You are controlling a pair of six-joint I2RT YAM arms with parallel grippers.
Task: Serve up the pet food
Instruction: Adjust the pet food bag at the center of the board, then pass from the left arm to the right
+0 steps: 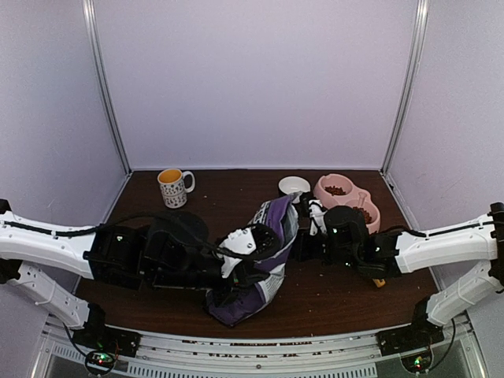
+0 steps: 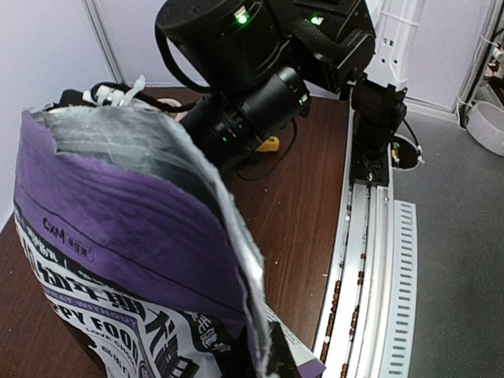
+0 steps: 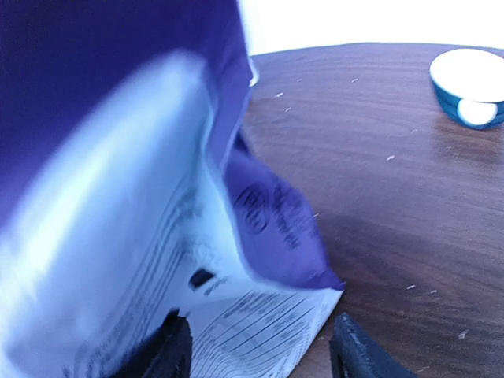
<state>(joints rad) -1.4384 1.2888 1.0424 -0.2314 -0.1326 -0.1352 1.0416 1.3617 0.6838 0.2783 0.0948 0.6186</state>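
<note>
Kibble (image 1: 335,190) is seen in both wells of the pink bowl (image 1: 318,189), at the tabletop's (image 1: 228,197) far right. The purple bag (image 1: 268,295), mouth tilted toward the far edge, is pinched by the closed left hand (image 1: 235,268); the right hand (image 3: 256,346) is spread open.

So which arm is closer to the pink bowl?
Right. The right tool is close beside the pink bowl, open at the bag's edge. The left tool is farther off, on the bag's other side, pinching it.
</note>
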